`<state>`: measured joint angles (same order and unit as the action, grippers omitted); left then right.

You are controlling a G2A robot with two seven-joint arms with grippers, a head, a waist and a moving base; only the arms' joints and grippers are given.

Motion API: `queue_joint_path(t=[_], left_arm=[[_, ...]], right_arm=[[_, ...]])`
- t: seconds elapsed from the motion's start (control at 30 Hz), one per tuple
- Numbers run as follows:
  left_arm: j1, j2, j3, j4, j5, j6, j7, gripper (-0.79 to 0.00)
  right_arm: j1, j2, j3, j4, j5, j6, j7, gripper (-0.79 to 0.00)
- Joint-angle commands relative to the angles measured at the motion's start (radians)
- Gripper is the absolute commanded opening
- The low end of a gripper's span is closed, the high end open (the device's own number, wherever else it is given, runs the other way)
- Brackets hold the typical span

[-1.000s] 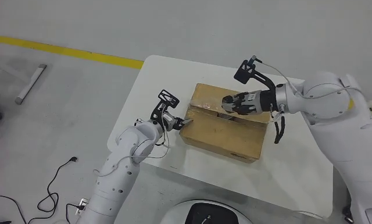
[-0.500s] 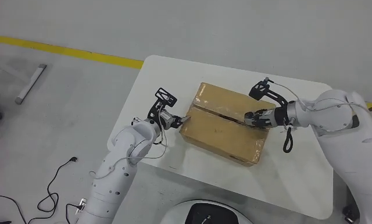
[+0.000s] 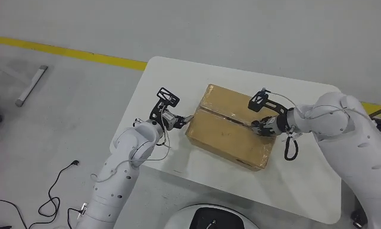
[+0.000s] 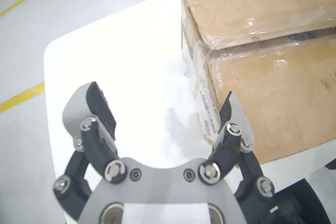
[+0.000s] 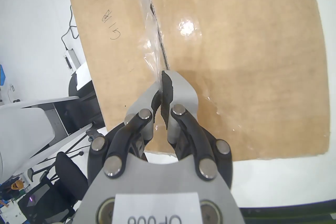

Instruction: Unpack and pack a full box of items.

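Observation:
A brown cardboard box (image 3: 223, 134) sits in the middle of the white table (image 3: 161, 80). Its top flaps are closed, and clear tape (image 5: 147, 33) runs along the centre seam. My right gripper (image 3: 257, 126) is over the right end of the box top, at the seam. Its fingers (image 5: 160, 79) are shut on a lifted strip of that tape. My left gripper (image 3: 186, 118) is open beside the box's left end, just off the labelled end face (image 4: 202, 93). One of its fingertips (image 4: 228, 107) is close to the box's corner (image 4: 236, 117), and nothing is between its fingers.
The table has bare room left of the box (image 4: 126, 57) and toward its near right corner (image 3: 309, 187). A yellow line (image 3: 71, 53) crosses the floor beyond the table. A grey bar (image 3: 31, 85) and cables (image 3: 53, 193) lie on the floor at the left.
My right gripper has moved from the middle of the box top along the seam to the box's right end. The left gripper has shifted slightly along the box's left end.

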<state>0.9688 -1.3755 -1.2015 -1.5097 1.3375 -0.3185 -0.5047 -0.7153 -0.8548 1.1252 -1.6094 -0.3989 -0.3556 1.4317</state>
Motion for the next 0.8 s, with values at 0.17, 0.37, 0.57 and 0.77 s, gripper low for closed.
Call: queue_joint_path(t=[0.17,0.37,0.57,0.77], left_arm=[[-0.003,0.003,-0.001,-0.003,0.001,0.008,0.003,0.000],[0.000,0.005,-0.007,-0.009,0.000,0.017,0.011,0.000],[0.007,0.008,-0.009,-0.018,0.001,0.022,0.018,0.000],[0.011,0.010,-0.005,-0.021,0.002,0.024,0.018,0.000]], right_arm=[[0.015,-0.005,-0.055,-0.009,-0.070,-0.013,-0.014,-0.785],[0.023,-0.008,-0.077,-0.001,-0.070,-0.003,-0.033,-0.785],[0.027,0.003,-0.028,-0.038,0.001,-0.016,-0.032,-0.785],[0.002,0.024,-0.002,-0.097,-0.022,-0.038,-0.005,-0.785]])
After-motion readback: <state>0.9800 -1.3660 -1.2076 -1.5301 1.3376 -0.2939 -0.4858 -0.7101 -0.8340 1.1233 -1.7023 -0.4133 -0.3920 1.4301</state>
